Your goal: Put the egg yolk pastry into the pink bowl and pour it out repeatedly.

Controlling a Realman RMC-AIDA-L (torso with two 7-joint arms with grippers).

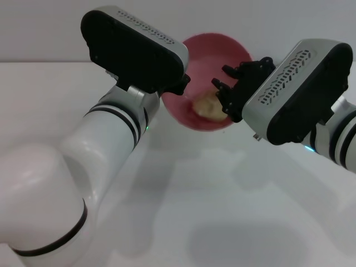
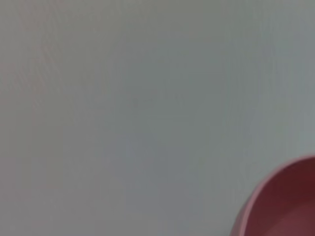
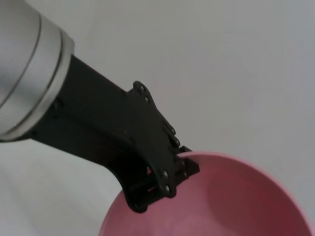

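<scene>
Surface: plain white surface [image 1: 222,211] against a pale wall; nothing else is seen lying on it.
Pink bowl: the pink bowl [image 1: 196,114] is held off the surface and tilted, its opening turned toward the head camera; its rim and inner wall are also caught by both wrist views [image 2: 290,206] [image 3: 221,201].
Egg yolk pastry: the egg yolk pastry [image 1: 204,105] is seen low inside the bowl, resting against the inner wall, partly covered by the right fingers.
Left gripper: the left gripper [image 3: 170,174] is placed at the bowl's left rim; in the right wrist view its dark fingers [image 3: 187,167] are seen pinched on the rim, one outside and one just over the edge.
Right gripper: the right gripper [image 1: 227,92] is reached in over the bowl's right edge, just above the pastry; its fingers [image 1: 222,84] are spread and nothing is held between them.
Step in hand: judged to be the placing step, with the pastry delivered into the bowl and let go; pouring is not yet done.
Next move: the right gripper would need to be drawn clear of the rim, then the bowl tipped further over the surface by the left arm until the pastry rolls out.
Hidden: the left fingers are masked by the arm's housing in the head view; the bowl's far wall and the pastry's right side are covered; whether pastry and right fingers are touching cannot be told.
</scene>
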